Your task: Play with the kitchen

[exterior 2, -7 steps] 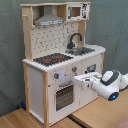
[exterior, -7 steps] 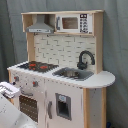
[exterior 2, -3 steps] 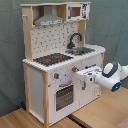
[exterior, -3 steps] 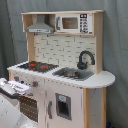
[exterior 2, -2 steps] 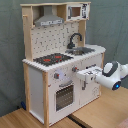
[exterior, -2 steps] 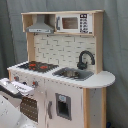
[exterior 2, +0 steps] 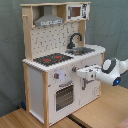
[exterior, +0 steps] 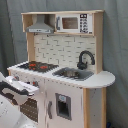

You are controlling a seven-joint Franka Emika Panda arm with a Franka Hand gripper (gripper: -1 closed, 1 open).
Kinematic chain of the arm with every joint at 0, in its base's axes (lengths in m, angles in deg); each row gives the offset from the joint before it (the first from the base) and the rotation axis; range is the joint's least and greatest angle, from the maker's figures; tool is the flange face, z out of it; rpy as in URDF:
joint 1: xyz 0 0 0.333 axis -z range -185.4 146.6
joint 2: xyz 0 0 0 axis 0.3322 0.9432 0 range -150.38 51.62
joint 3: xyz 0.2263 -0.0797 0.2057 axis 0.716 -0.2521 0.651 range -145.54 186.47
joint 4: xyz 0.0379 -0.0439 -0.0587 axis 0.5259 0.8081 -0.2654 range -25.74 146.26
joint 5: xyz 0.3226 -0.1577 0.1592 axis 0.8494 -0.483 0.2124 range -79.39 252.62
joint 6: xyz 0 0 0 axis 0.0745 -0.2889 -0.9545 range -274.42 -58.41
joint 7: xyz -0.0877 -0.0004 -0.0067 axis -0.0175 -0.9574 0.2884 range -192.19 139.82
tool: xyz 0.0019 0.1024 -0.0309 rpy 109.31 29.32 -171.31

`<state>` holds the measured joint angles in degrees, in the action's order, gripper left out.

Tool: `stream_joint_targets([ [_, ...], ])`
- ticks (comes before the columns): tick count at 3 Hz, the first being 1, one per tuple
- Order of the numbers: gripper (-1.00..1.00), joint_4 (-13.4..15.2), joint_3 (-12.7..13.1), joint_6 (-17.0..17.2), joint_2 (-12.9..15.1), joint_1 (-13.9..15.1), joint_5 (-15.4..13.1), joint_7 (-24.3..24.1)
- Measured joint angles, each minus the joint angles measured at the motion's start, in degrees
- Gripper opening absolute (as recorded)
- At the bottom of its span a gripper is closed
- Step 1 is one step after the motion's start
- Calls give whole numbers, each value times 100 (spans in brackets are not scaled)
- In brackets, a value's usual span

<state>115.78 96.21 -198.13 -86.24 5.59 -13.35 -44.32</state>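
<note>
The kitchen point(exterior: 65, 75) point(exterior 2: 55, 65) is a tall white and light-wood toy, seen in both exterior views. On its counter are a black-red hob point(exterior: 35, 65) point(exterior 2: 52, 59), a silver sink point(exterior: 74, 74) point(exterior 2: 81, 51) and a black faucet point(exterior: 84, 58) point(exterior 2: 74, 39). Up top are a grey hood point(exterior: 40, 26) point(exterior 2: 48, 19) and a small microwave point(exterior: 73, 23) point(exterior 2: 75, 11). My gripper point(exterior: 20, 90) point(exterior 2: 85, 74) is held level against the kitchen's front, just under the counter, beside a knob point(exterior 2: 74, 69) and above the oven door point(exterior 2: 64, 95).
A grey curtain point(exterior 2: 112, 25) hangs behind the kitchen. The kitchen stands on wooden boards point(exterior 2: 100, 112). My white arm point(exterior 2: 114, 71) reaches in from the second exterior view's right. A white cabinet door with a grey handle point(exterior: 62, 105) is under the sink.
My arm has stayed at the height of the knobs. It has moved a short way sideways.
</note>
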Motion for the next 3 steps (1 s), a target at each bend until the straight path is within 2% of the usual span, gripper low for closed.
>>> stream_joint_targets([
  [1,100,-74,-65,-406,3,290,-324,-55],
  [2,100,-327,0,-845,12,545,-512,-55],
  [3,100,-541,297,-1080,67,914,-544,-55],
])
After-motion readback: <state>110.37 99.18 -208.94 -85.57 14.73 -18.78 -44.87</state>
